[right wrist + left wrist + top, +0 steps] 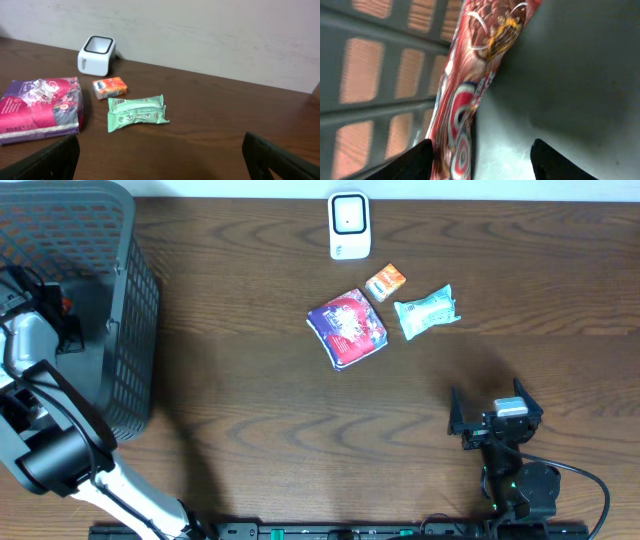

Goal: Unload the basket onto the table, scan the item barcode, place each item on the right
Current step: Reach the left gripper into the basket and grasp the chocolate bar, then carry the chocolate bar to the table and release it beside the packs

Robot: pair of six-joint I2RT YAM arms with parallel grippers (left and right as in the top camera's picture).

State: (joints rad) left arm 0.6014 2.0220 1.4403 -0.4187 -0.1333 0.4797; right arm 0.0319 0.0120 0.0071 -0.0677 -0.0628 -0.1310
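1. Left tool [482, 146] is down inside the dark grey plastic mesh basket [135, 300], fingers spread, pinching nothing.
2. Glossy red snack packet [470, 90] leans on the basket's slatted wall, close by one finger.
3. Right tool [161, 137] is spread wide and empty, above the dark wooden counter [250, 420].
4. White boxy barcode scanner [349, 225] sits at the far edge. Near it lie a purple-pink soft pack [347, 328], a small orange box [385, 282] and a pale green pouch [427, 311].
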